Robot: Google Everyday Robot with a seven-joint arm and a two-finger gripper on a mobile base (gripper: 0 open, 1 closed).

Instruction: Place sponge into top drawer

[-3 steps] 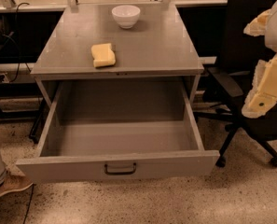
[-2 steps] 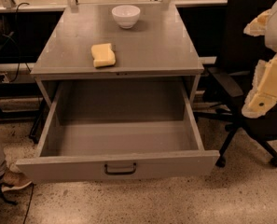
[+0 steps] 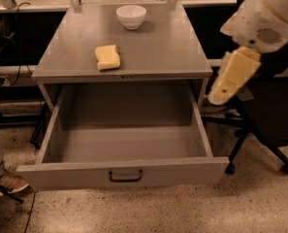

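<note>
Off the right side of the table [image 3: 153,42], up in the air: claw [image 3: 220,93], yellowish, angled down and left, hanging from the white arm [image 3: 269,18]. Its fingers are wide apart. It sits over the gap between the drawer unit and a black office chair [image 3: 272,115], well apart from the sponge. The chair is directly behind and below the claw, and its wheeled base [image 3: 240,159] is just beside the drawer's front right corner. Between claw and sponge: the table's right edge and a stretch of grey top. Top drawer [image 3: 75,174] is open, well out, with a dark bar handle [image 3: 125,175] centred on the front panel. Sponge [image 3: 107,57] lies flat on the table, left of centre, near the front edge. White bowl [image 3: 131,16] is upright at the table's rear, apart from the sponge. Far left on the speckled floor [image 3: 182,212]: a shoe [image 3: 5,182] near the drawer's front left corner, and a dark cable [image 3: 17,57] beside the table.
</note>
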